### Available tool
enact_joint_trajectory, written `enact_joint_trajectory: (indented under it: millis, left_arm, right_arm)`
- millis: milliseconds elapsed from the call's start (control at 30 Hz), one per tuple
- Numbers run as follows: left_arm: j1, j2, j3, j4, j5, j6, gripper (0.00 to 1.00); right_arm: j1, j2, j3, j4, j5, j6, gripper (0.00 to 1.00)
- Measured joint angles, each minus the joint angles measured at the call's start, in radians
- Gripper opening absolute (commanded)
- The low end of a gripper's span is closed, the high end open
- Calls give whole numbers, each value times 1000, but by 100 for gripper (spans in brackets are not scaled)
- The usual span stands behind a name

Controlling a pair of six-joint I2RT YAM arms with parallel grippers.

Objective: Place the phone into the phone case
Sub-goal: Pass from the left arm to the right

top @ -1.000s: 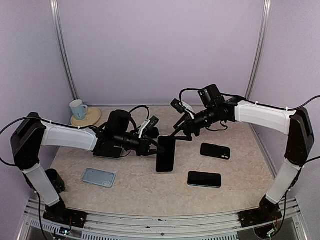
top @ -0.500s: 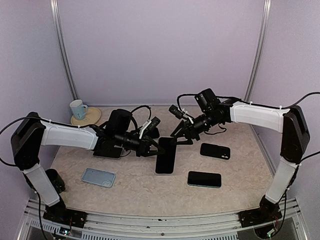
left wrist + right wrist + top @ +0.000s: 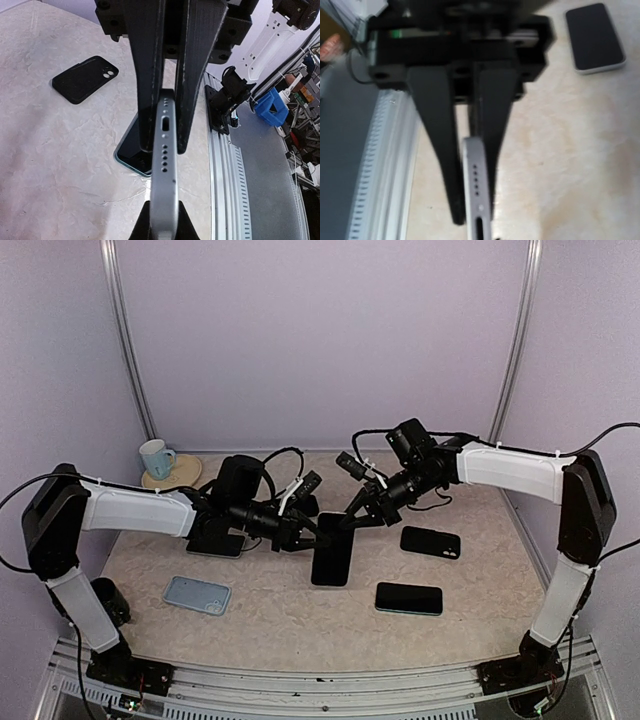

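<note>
Top view: I'm seeing phone standing on end at bench centre. Left hand pinching it from 9 o'clock, right hand from 1 o'clock. Black case lying at its 3 o'clock.
Left wrist: left hand clenching on phone at ported edge; black case lying at 10 o'clock.
Right wrist: picture blurring; right hand gripping phone by its edge; second phone lying at 1 o'clock.

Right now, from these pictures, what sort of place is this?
Most likely a lab test booth for robots. Plain lilac walls and metal posts enclose one small table, the left arm and right arm are bolted at its near edge, and a phone and a black case lie on it.
</note>
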Motion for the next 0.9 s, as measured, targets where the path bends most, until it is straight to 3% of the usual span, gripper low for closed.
enact_joint_trajectory:
  millis: [167,233,433,667,800,900]
  left_arm:
    - [5,0,0,11,19,0,27]
    - [8,0,0,30,19,-13,40]
    - [34,-9,-23,108,0,-64,69]
    - [45,-63,-87,194,-63,-114,84]
    - [46,-94,-138,276,-95,-153,98]
    - [46,-111,-183,344,-132,-194,99]
  right_arm:
    - [0,0,5,-23,-29,-2,0]
    - [3,0,5,-23,-27,-5,0]
    - [3,2,5,-21,-15,2,0]
    - [2,-5,0,66,44,93,0]
    - [2,-41,-34,175,69,188,0]
    - [2,-92,-80,264,84,275,0]
